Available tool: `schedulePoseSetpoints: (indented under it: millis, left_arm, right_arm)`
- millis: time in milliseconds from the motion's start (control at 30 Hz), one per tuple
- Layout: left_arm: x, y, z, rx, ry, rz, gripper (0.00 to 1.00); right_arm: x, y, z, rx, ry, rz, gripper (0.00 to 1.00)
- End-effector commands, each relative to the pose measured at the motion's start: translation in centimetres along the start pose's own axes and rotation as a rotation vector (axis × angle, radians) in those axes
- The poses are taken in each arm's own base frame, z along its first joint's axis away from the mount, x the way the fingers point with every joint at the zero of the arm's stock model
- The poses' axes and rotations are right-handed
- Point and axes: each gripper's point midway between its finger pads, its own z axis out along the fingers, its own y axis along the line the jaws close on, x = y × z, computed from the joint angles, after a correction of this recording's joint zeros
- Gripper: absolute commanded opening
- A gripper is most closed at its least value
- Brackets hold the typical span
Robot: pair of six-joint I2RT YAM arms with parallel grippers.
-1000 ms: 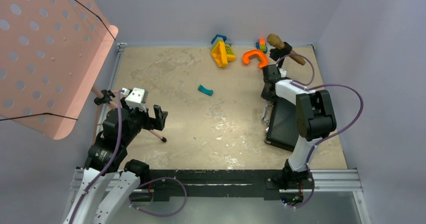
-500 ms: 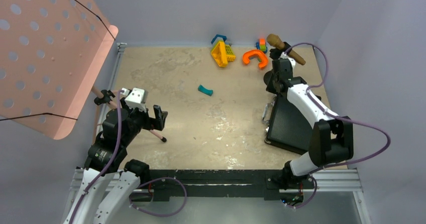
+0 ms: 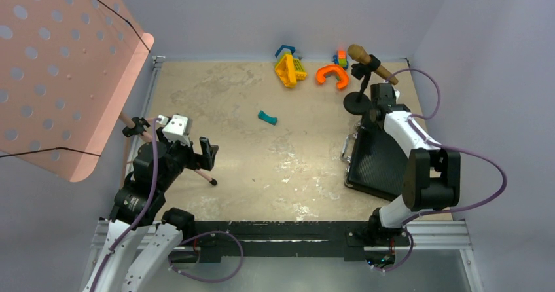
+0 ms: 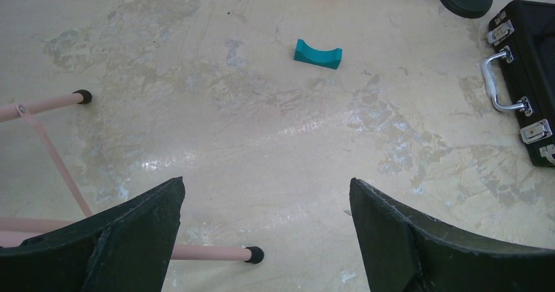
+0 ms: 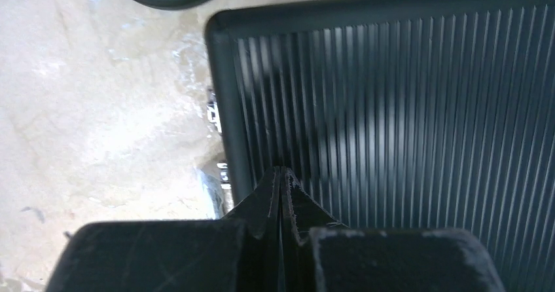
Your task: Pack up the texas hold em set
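Right wrist view shows the right pincer shut tight on nothing, its tip by the far left corner of the closed black case. The case lies on the right, long from near to far. The open left pincer is far off.

One black ribbed case is counted at the right of the table. On its left edge one silver handle and two whole silver latches are counted; a third silver fitting is cut off by the frame edge. One teal curved piece is counted mid-table. Four toys are counted at the far edge: one yellow triangular toy, one orange arch, one blue piece and one small multicoloured block. One microphone is counted, with one round black base. One pink perforated stand is counted at the left. Two grippers are counted: the left gripper and the right gripper.
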Motion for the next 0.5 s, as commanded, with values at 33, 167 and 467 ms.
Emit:
schedulePoseSetpoints:
  millis: [33, 167, 467]
  left_arm:
    - [-1.3, -0.4, -0.3, 0.018, -0.046, -0.004, 0.99]
    - [-1.3, -0.4, -0.3, 0.018, -0.046, -0.005, 1.0]
    - [-1.3, -0.4, -0.3, 0.017, -0.047, -0.005, 0.99]
  right_arm:
    - [1.5, 0.4, 1.2, -0.017, 0.059, -0.026, 0.0]
    - [1.6, 0.6, 1.2, -0.028, 0.065, -0.02, 0.0]
    - [1.6, 1.0, 1.4, -0.053, 0.076, -0.014, 0.0]
